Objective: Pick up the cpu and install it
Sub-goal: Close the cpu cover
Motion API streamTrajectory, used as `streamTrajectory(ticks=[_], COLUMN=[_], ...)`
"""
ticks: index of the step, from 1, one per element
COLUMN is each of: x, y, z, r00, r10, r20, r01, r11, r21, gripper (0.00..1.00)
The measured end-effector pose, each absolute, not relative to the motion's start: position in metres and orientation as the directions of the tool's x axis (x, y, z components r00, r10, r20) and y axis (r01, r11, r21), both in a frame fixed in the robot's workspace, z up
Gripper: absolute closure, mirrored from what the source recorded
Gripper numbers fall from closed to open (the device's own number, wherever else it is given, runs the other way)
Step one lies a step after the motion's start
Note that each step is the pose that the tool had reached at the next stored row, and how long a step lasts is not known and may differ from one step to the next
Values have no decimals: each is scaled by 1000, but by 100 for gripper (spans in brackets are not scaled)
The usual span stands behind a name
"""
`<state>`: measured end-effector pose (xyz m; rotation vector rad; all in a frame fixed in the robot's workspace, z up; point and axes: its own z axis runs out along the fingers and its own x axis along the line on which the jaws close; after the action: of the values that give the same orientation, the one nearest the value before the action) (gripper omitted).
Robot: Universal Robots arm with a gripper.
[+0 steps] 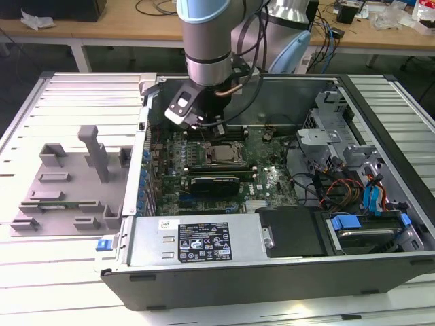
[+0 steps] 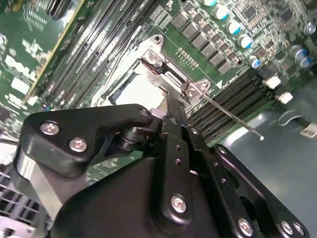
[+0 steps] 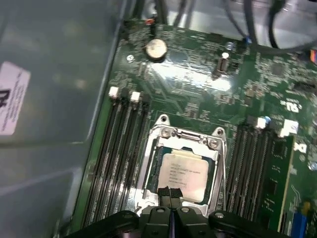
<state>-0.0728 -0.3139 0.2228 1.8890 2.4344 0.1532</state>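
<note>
The cpu [image 3: 185,174] is a silver-topped square chip lying flat in the motherboard socket [image 3: 184,136], framed by the socket's metal bracket. In the exterior view the cpu [image 1: 221,155] sits mid-board inside the open computer case [image 1: 272,285]. My gripper [image 3: 171,194] hovers just above the chip's near edge with its black fingers pressed together and nothing between them. In the second wrist view the gripper [image 2: 167,101] points down at the socket frame, and its body hides most of the chip. In the exterior view the gripper [image 1: 216,130] hangs over the socket's far side.
Memory slots [image 3: 116,163] flank the socket on both sides. A thin socket lever [image 2: 233,118] sticks out over the board. A grey fixture block [image 1: 75,183] stands on the slatted table at the exterior view's left. Cables and drive bays [image 1: 353,183] fill the case's right part.
</note>
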Motion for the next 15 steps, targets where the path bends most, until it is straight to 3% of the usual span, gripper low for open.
streamTrajectory(ticks=[10,15], x=[-73,-65], y=[-314,-314], z=[218,218], r00=[-553,-596], r10=[833,803], r20=[15,25], r01=[829,801], r11=[548,591], r21=[110,95], gripper=[89,89])
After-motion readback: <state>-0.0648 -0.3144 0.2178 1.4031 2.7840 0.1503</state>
